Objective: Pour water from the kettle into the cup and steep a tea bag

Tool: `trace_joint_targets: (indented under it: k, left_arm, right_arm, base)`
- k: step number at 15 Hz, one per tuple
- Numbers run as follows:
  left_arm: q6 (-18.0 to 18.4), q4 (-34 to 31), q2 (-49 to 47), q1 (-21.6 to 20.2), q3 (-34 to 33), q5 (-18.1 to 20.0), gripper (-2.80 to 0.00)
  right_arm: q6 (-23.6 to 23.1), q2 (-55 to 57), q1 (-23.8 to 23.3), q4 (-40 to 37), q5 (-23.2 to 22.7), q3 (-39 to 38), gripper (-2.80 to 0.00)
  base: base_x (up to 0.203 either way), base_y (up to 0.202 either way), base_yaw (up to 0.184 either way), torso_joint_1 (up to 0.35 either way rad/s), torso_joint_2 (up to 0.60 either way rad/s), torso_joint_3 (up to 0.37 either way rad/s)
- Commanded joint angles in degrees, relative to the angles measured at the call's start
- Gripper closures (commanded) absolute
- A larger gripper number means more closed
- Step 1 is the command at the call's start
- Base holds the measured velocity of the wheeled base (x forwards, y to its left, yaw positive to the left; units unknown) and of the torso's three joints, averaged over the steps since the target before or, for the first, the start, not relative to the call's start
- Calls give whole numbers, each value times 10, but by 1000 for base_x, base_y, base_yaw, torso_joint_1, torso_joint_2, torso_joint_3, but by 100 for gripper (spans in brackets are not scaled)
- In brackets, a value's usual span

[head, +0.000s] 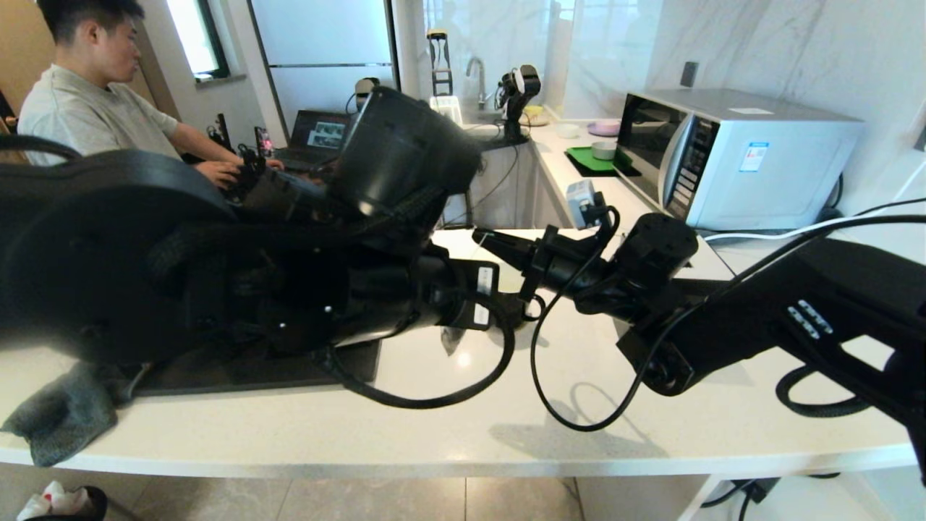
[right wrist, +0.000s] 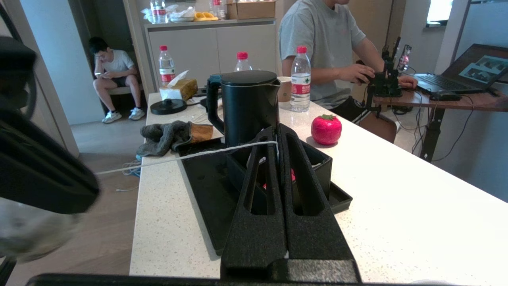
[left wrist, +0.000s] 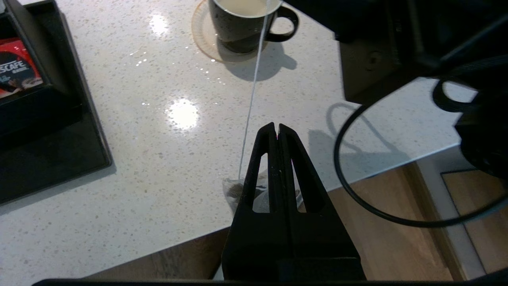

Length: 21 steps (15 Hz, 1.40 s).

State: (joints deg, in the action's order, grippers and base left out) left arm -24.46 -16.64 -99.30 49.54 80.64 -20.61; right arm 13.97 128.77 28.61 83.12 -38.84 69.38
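Note:
My left gripper (left wrist: pixel 276 126) is shut over the counter's near edge, with the tea bag (left wrist: pixel 234 190) pinched under its fingers. The same pale tea bag (head: pixel 452 339) shows below the left wrist in the head view. Its white string (left wrist: pixel 252 87) runs taut past the cup (left wrist: pixel 242 28) to my right gripper (right wrist: pixel 276 133), which is shut on the string's (right wrist: pixel 178 157) end. The right gripper (head: pixel 486 237) points left above the counter. The black cup stands on a round coaster, holding pale liquid. The black kettle (right wrist: pixel 248 107) stands upright on the tray.
A black tray (right wrist: pixel 198 186) holds a box of red sachets (left wrist: pixel 18 75). A grey cloth (head: pixel 61 416) lies at the counter's left end. A red strawberry-shaped thing (right wrist: pixel 326 129) sits beyond the tray. A microwave (head: pixel 738 155) stands at the back right. Cables loop over the counter (head: pixel 434 398).

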Motion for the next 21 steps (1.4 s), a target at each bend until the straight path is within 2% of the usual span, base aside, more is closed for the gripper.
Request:
trace_joint_targets:
  k: [1,12,13,21]
  left_arm:
    - [-2,-1,-12,-6,2,-1,0]
    - [-1,0,-26,-22,7,0,0]
    - [-1,0,-26,-22,8,0,-280]
    - [-2,-1,-18,-22,-16,-28,-280]
  right_arm:
    - [1,-5,0,4,-3,3,0]
    - [1,-18,0,4,-5,-2,0]
    - [1,-18,0,5,-5,-2,0]
    - [1,-30,-3,5,-4,-6,0]
  base:
    - [0,0,0,0,0,0]
    - [0,0,0,0,0,0]
    - [0,0,0,0,0,0]
    - [0,0,0,0,0,0]
